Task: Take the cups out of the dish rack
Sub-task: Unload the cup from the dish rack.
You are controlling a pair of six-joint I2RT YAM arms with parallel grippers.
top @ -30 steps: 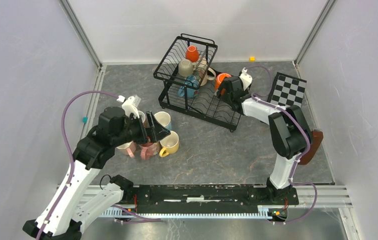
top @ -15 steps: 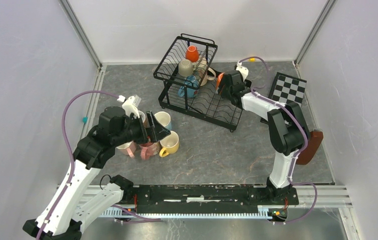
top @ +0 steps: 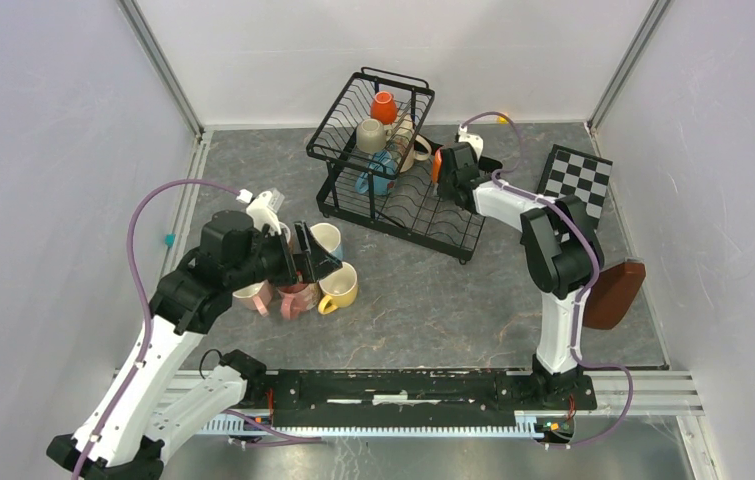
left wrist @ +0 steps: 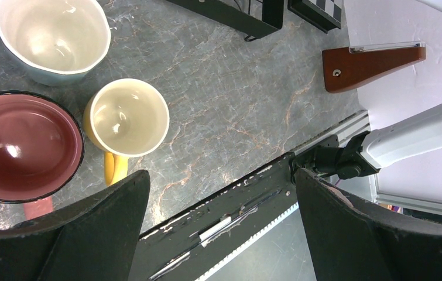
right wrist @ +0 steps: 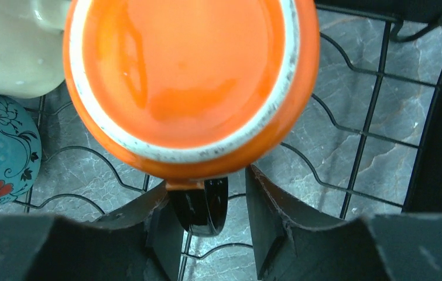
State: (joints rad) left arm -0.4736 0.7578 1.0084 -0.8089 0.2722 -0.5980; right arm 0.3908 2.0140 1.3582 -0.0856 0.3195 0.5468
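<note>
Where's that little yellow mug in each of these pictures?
Top external: yellow mug on the table, left of centre.
Left wrist: left of centre, seen from above.
Right wrist: not in it.
Shared landmark: the pink mug beside it.

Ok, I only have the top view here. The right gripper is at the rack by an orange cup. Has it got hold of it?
Observer: Not quite. In the right wrist view the right gripper straddles the black handle of the orange cup, with a gap on one side.
Operator: Which way up is that cup?
Observer: What looks like its base faces the wrist camera, with the rack wires behind it.
Operator: And the left gripper, anything in it?
Observer: No. The left gripper is open with nothing between its fingers, above a yellow cup standing mouth up.
</note>
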